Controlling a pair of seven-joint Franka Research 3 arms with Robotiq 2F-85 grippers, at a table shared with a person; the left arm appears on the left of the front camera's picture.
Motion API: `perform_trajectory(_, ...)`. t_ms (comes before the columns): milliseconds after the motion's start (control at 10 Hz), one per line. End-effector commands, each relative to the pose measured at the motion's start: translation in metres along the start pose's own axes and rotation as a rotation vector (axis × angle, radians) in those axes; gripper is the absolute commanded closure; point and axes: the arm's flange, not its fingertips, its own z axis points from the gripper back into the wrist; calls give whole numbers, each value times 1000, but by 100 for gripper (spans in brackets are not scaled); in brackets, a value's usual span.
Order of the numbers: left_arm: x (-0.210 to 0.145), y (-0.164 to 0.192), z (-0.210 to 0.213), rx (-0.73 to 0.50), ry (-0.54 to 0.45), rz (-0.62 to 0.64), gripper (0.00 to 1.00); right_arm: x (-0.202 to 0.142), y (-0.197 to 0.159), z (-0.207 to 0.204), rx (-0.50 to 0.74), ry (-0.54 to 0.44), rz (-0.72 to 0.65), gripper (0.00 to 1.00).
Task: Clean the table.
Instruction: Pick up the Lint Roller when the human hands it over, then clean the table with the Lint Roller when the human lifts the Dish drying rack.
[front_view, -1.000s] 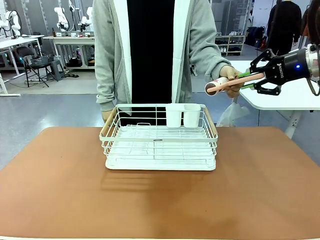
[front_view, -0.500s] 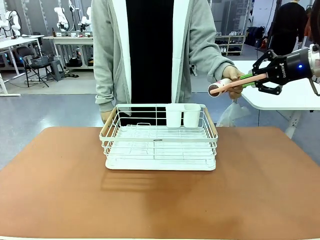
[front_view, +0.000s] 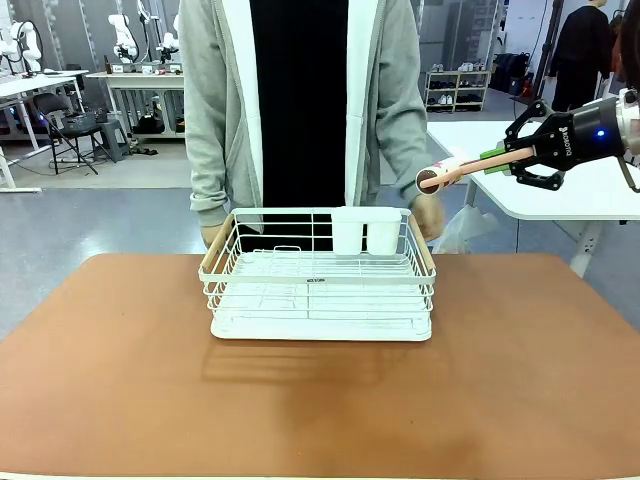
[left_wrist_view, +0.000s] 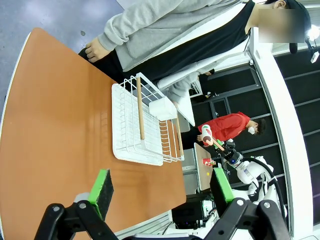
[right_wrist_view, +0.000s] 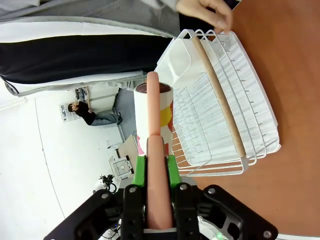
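Observation:
The reddish-brown table (front_view: 320, 400) stretches across the front view, and it runs along the left of the left wrist view as the table (left_wrist_view: 55, 125). My right gripper (front_view: 495, 158) hangs above the table's far right corner, shut on the pink handle of a lint roller (front_view: 440, 173) whose white roll points left. In the right wrist view the green pads (right_wrist_view: 140, 170) clamp the handle of the lint roller (right_wrist_view: 154, 115). The person's hand (front_view: 430, 215) is lowered beside the rack, off the roller. My left gripper (left_wrist_view: 161, 186) is open with nothing between its fingers, high over the table's edge.
A white wire dish rack (front_view: 320, 290) with wooden handles and two white cups stands on the far middle of the table, right in front of the standing person. A white-topped table (front_view: 560, 195) lies beyond the right edge, under my right arm.
The person's hand has let go of the lint roller and dropped beside the rack. My right gripper keeps the roller, almost unmoved.

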Motion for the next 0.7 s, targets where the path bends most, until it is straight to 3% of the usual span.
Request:
perform_trajectory(0, 4, 1, 3, -25, -14, -23, 0, -1, 1, -1, 0, 1, 3, 93)
perform_trajectory(600, 4, 1, 3, -25, -14, -23, 0, -1, 1, -1, 0, 1, 3, 93)
